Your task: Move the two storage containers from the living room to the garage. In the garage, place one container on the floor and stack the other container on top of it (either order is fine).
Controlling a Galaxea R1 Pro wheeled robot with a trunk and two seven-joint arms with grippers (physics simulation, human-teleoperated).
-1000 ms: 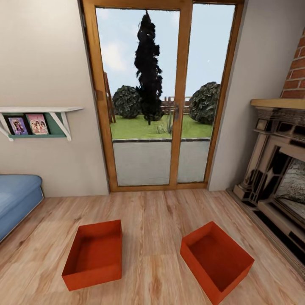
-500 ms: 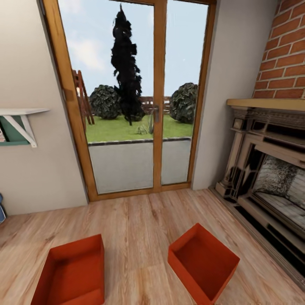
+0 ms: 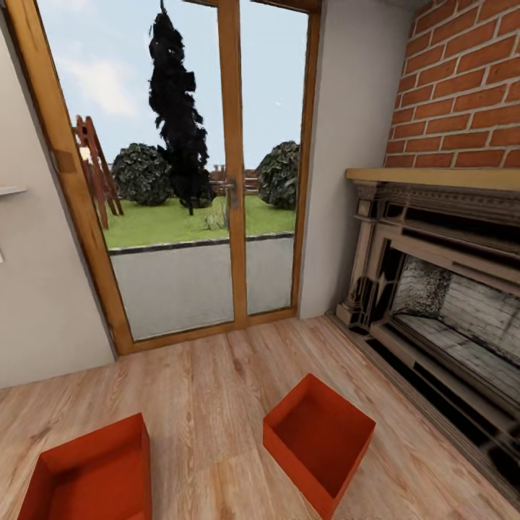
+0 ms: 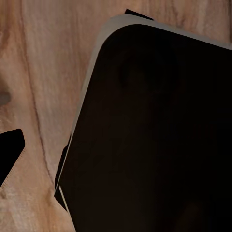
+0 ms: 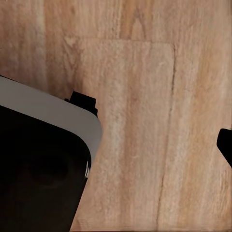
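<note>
Left end effector (image 4: 9, 151) above light wood-plank floor (image 3: 217, 390).

1. Head view: evenly bright, flat simulated light. The glazed door (image 3: 180, 166) shows a pale, daylit sky and lawn; no glare appears on its panes.
2. Shadows are weak. The two storage containers (image 3: 318, 440) (image 3: 90, 473) cast almost none on the wood-plank floor (image 3: 209, 390); their inner walls are only slightly darker than their rims.
3. The fireplace (image 3: 440, 289) surround holds the darkest tones of the room.
4. Straight lines lean at the edges: the door frame and brick wall (image 3: 462, 87) tilt outward, a wide-angle effect.
5. Textures are soft, the tree outside ragged at its outline.
6. Wrist views: warm, evenly lit planks, sharp grain; a large black body (image 4: 154, 140) (image 5: 38, 179) is near featureless, with a pale rim.
</note>
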